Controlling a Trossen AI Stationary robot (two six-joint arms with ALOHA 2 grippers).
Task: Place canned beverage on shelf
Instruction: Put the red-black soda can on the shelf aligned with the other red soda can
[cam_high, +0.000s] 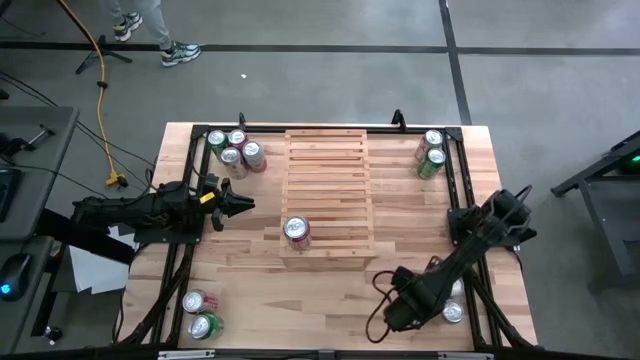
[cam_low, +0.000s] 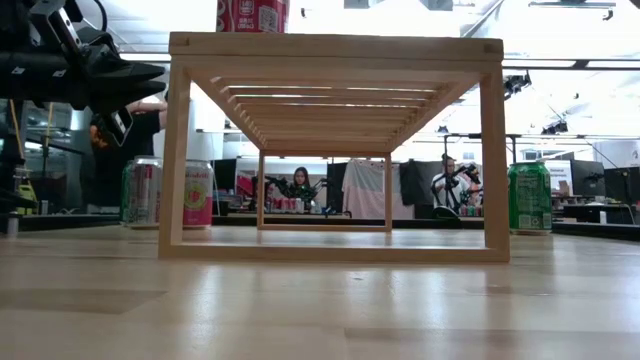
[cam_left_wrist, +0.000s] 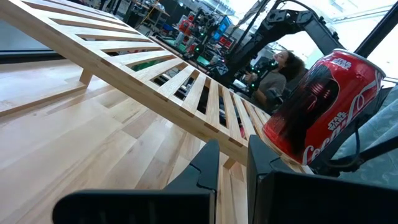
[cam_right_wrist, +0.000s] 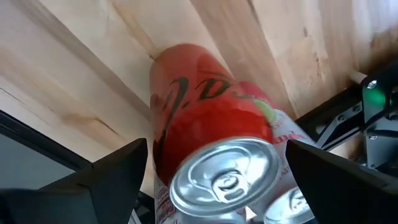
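Hidden/cut-off items:
- Can on shelf (cam_low: 253, 15): top edge cutting it off, low view.
- Red can (cam_right_wrist: 211, 124): base turned away from view, label partly legible.
- Second can (cam_right_wrist: 289, 208): only partly showing, approx 5 o'clock.

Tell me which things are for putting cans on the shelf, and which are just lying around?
For the job:
- shelf
- red can already standing on it
- red can between the right tool's open fingers
- left tool, shut, empty, beside the shelf

Just lying around:
- yellow cable on the floor
- tripod
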